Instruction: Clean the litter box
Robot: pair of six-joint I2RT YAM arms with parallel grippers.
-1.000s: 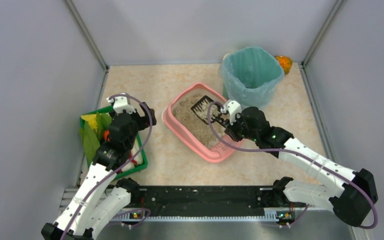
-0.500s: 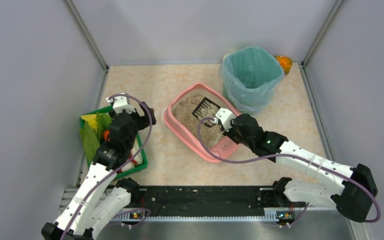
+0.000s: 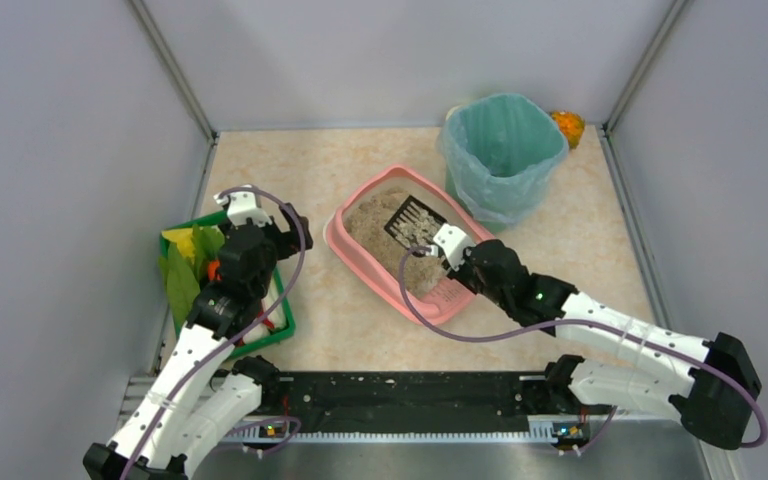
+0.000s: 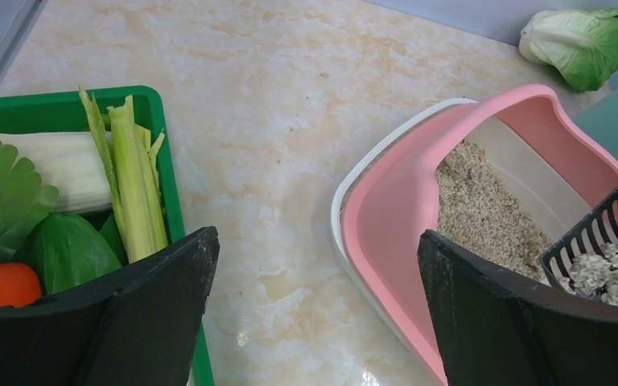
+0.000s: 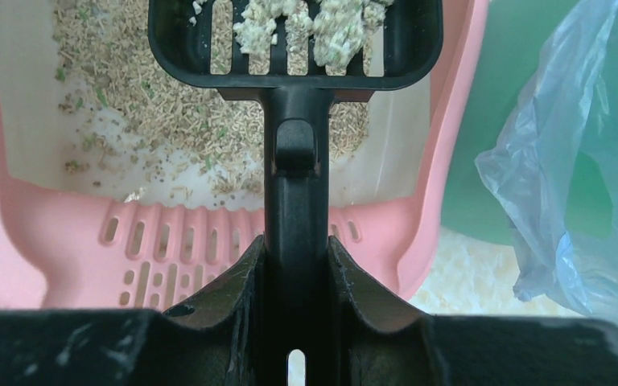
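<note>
Scoop (image 3: 415, 222), now heaped with clumps, shifted slightly over the litter box (image 5: 40, 241), pinched in right jaws; left jaws spread.

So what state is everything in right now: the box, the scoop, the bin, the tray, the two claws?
litter box: litter inside, partly scraped bare.
scoop: loaded with clumps, held over the litter box.
bin: open, bag-lined.
green tray: filled with vegetables.
left gripper: open, holding nothing.
right gripper: shut on the scoop handle.
</note>
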